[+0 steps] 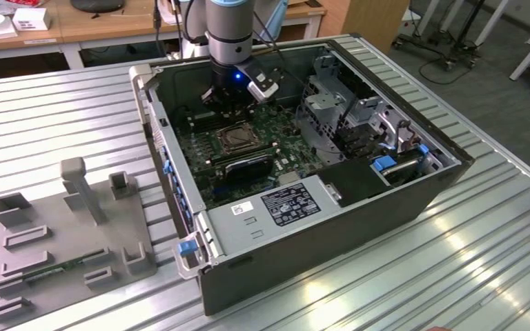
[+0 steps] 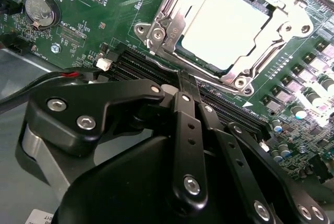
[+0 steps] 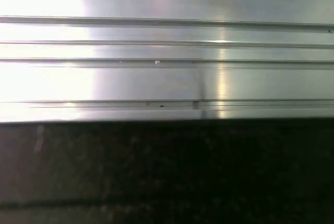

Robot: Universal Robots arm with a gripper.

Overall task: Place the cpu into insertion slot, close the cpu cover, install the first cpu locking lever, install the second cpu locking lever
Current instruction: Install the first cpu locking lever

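The cpu [image 2: 224, 25], a pale flat square, lies in the insertion slot [image 1: 237, 138] on the green motherboard inside the open computer case. The silvery cpu cover [image 2: 261, 59] frames the chip's edges and looks laid down over it. I cannot tell how the locking levers stand. My gripper [image 2: 187, 80] hovers just beside the socket, over the long black slots, with its black fingers pressed together and nothing between them. In the exterior view the gripper [image 1: 231, 109] hangs inside the case, just behind the socket.
The case walls [image 1: 339, 227] ring the board. A drive cage [image 1: 339, 110] stands at the exterior view's right of the socket, and a power supply [image 1: 292, 203] sits in front. A coin battery [image 2: 39, 10] and a red-black cable [image 2: 68, 74] lie near the gripper. A grey fixture block [image 1: 72, 227] rests on the ribbed table [image 3: 156, 78].
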